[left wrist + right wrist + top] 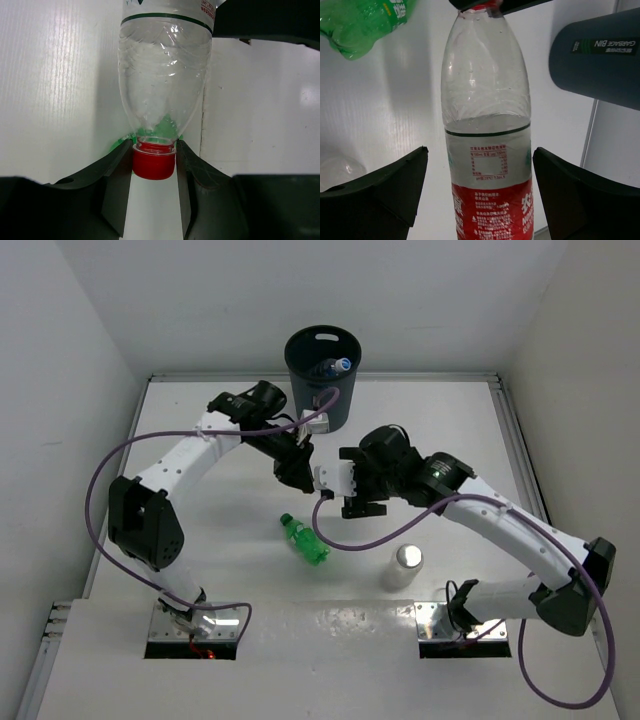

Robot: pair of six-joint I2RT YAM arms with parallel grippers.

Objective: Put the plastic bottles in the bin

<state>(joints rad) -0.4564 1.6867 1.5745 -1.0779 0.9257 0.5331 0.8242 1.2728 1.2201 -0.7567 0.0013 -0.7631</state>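
Left tool (154, 152), closest to the lens, has its jaws closed on the cap of the red-cap bottle (165, 75), which is held up between the two arms, well above the middle of the tabletop (480, 430), a short way in front of the bin (302, 385). At the bottle's other end the right tool (479, 150) is spread wide around the labelled body, with a gap on each side, gripping nothing. The bottle is lifted clear of the tabletop.

We judge the job partly done. One blue-cap bottle (338, 366) shows inside the bin, and we cannot tell whether more lie beside or under it. The red-cap bottle is in hand but not yet in the bin. Two more wait on the tabletop: the green bottle (305, 540) on its side near the centre, and the silver-topped bottle (403, 567) standing upright to its right, well apart from it.

By our count: four bottles in view (one binned, one gripped, two untouched), one bin, two tools. At least three bottles are left to drop in.
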